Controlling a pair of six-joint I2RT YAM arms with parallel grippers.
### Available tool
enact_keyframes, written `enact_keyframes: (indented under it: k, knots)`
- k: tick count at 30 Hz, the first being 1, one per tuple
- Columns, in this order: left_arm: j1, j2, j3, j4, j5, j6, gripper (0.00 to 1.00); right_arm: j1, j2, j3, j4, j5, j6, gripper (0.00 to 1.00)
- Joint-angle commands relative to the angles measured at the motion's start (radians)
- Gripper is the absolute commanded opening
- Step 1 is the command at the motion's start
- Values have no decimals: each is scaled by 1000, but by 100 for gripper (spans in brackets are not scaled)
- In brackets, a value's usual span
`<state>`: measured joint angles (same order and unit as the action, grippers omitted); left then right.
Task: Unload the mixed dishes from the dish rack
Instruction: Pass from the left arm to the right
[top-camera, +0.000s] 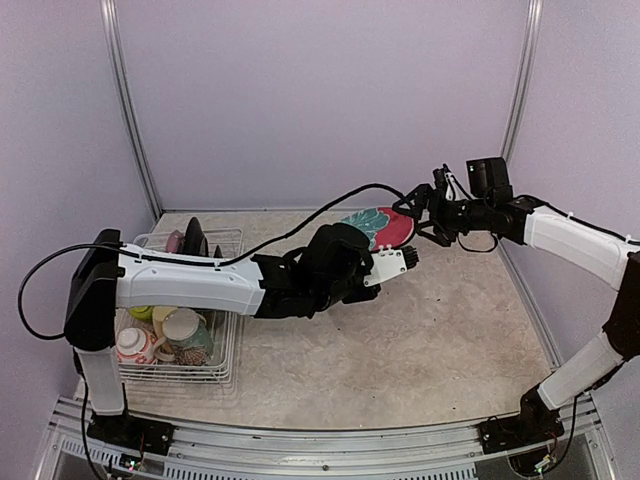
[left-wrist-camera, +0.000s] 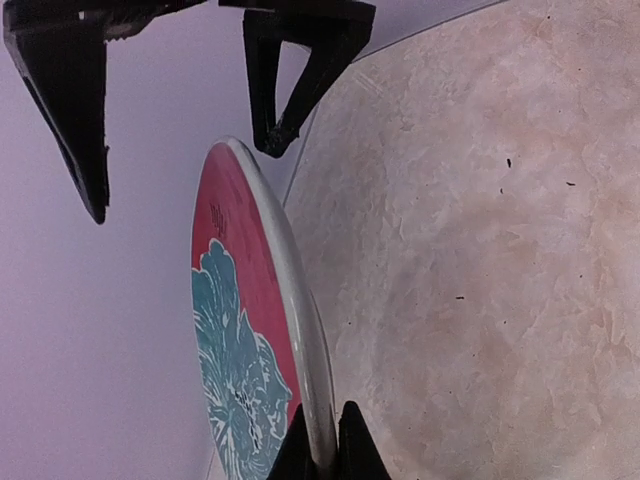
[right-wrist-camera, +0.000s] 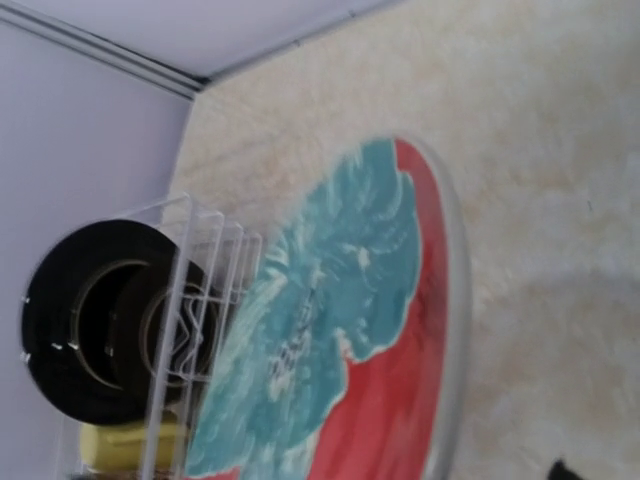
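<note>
Left wrist view shows what the overhead hides: the glossy, round dark red floral plate (left-wrist-camera: 240, 300) stands on edge, its thin pale rim pinched between the left hand's (left-wrist-camera: 320, 445) black fingers. The right hand (left-wrist-camera: 185, 180) gapes wide, touching nothing. From above, the plate is well clear of the white wire dish rack (top-camera: 230, 345), over the mottled beige surface (top-camera: 440, 330). The right wrist shows a black-rimmed plate (right-wrist-camera: 60, 330) upright in that rack.
</note>
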<state>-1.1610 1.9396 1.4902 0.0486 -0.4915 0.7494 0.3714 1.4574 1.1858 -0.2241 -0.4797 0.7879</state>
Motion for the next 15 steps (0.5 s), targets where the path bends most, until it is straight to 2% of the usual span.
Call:
enact_keyframes:
  k: [1,8,10,12,14,15]
  knots:
    - [-20,-8,37,239,-87,111,0,13,28,-62,51,-16,47,87]
    - [-31,32,39,242,-120,167,0,23,57,-123,112,-27,80,54]
    - [-31,37,39,229,-128,170,0,21,53,-152,155,-34,103,39]
    - [-31,40,38,215,-139,161,0,22,47,-178,196,-43,126,17]
    - [-31,41,40,183,-147,138,0,23,39,-195,220,-45,137,0]
    - [-31,38,39,159,-150,121,0,22,34,-208,240,-49,144,0]
